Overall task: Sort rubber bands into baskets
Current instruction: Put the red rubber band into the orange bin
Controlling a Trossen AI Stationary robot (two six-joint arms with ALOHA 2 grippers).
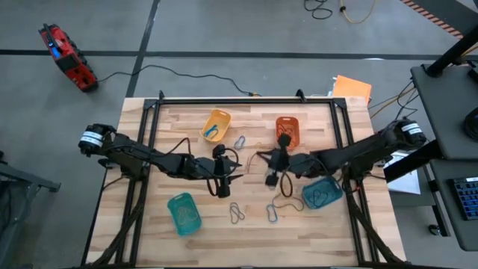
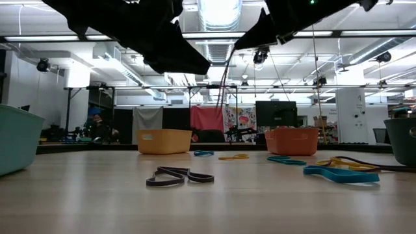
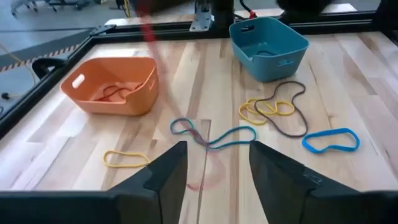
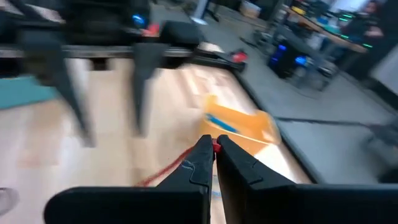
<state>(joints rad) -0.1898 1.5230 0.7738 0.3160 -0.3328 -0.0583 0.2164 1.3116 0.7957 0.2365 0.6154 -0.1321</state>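
Both arms mid-table — right gripper [image 4: 215, 146] pinching red rubber band [image 4: 166, 173].

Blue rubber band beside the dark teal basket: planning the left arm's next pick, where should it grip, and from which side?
Probably from straight above, since the blue rubber band lies flat on the table. Close the open left gripper across the middle of its long oval, catching both strands; the yellow band and grey band lie apart from it. The right gripper holds a red band.

My right gripper [image 4: 215, 148] pinches a red band [image 4: 166, 171]. Yellow basket [image 1: 216, 124] far left, orange basket [image 1: 287, 130] far right, teal basket [image 1: 183, 213] near left, darker blue basket [image 1: 323, 193] near right.
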